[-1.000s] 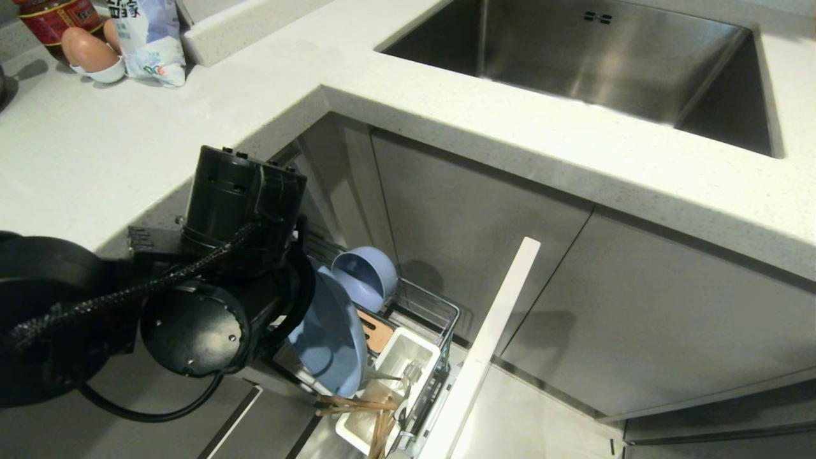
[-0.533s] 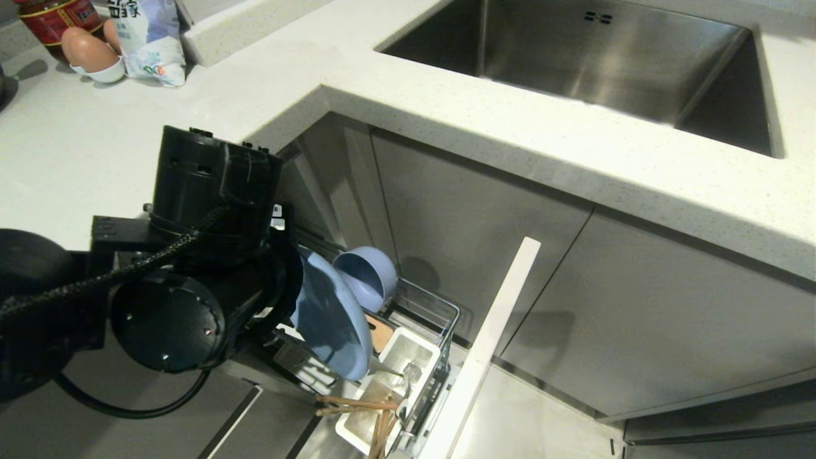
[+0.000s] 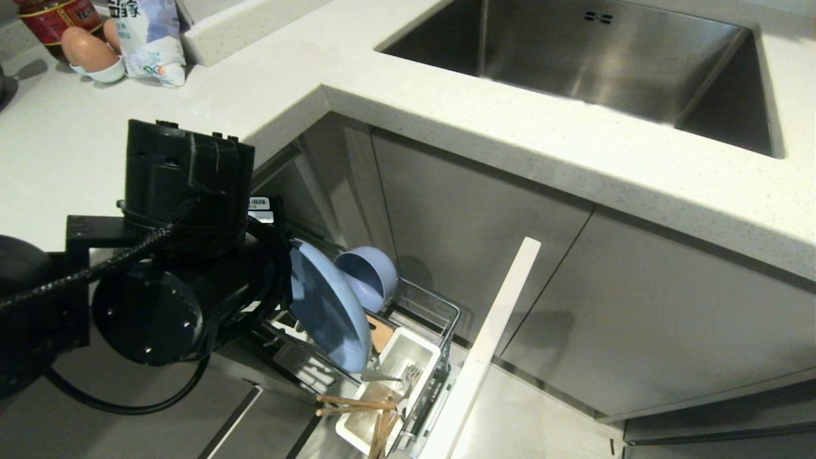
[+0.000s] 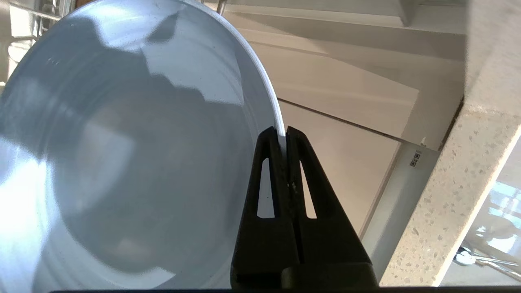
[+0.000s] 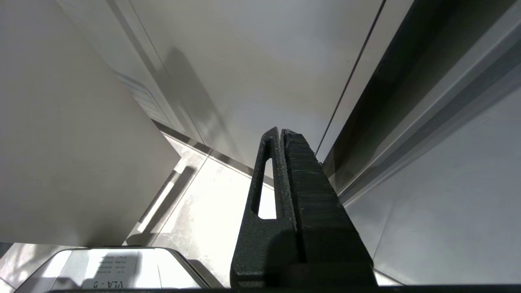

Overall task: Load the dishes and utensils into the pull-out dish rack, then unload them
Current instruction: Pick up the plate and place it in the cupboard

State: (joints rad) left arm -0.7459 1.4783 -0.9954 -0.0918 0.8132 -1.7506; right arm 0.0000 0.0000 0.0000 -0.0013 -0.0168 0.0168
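Clearly the wide, shallow, matte light blue round plate (image 3: 326,312) is the thing in hand: it stands on edge, tilted, above the near end of the narrow chrome wire pull-out dish rack (image 3: 426,305), its rim clamped in the left pincer (image 4: 283,136), whose two black fingers are closed tight on it. Whether its lower edge touches the wires cannot be told. Just behind it, the smaller, deeper light blue round bowl (image 3: 366,274) sits on its side in the rack. Toward the rack's flat white front panel (image 3: 491,344), the white plastic cutlery box (image 3: 408,360) holds the thin light-brown wooden chopsticks (image 3: 363,408) and the slim silver metal utensil (image 3: 395,376). The plate seems to be getting set or adjusted in the rack, not unloaded; the bowl and both utensils are already in there. The right pincer (image 5: 281,132) hangs closed and empty beside grey cabinet fronts. Above, the pale speckled counter (image 3: 446,108) carries a steel sink (image 3: 605,57).
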